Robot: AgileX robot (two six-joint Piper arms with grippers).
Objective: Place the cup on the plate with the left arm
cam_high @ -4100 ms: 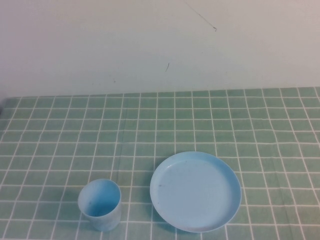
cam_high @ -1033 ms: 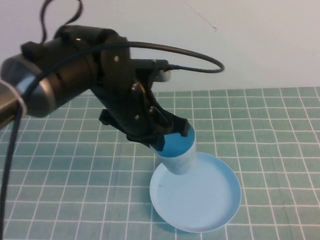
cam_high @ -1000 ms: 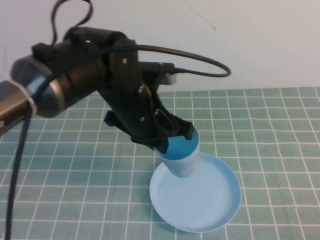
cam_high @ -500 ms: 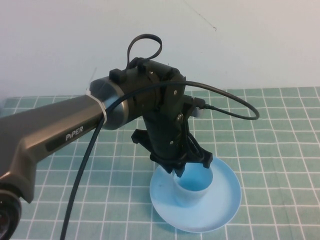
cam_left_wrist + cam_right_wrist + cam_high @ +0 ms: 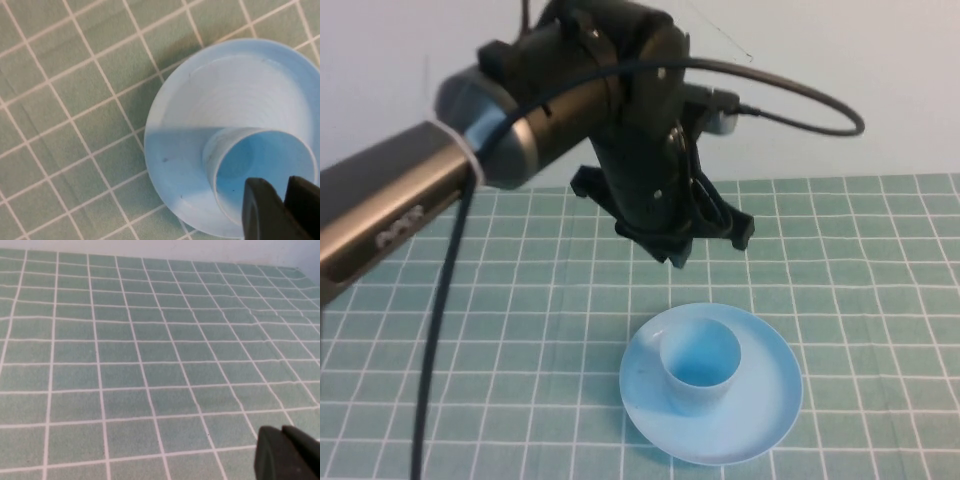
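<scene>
The light blue cup [image 5: 699, 363] stands upright on the round light blue plate [image 5: 770, 395], a little left of its middle. My left gripper [image 5: 682, 252] hangs in the air above and behind the plate, clear of the cup and empty. In the left wrist view the cup [image 5: 250, 160] and plate [image 5: 175, 150] lie below my left gripper [image 5: 286, 182], whose two black fingers stand a narrow gap apart. My right gripper [image 5: 282, 431] shows only in the right wrist view, fingers together, empty, over bare cloth.
A green tablecloth with a white grid [image 5: 880, 260] covers the table up to a pale wall [image 5: 880, 90] at the back. The left arm and its black cable [image 5: 800, 100] reach in from the left over the table's middle.
The left gripper carried the cup from the front left onto the plate, set it down, let go and has risen up and back. The cup now stands alone on the plate.
</scene>
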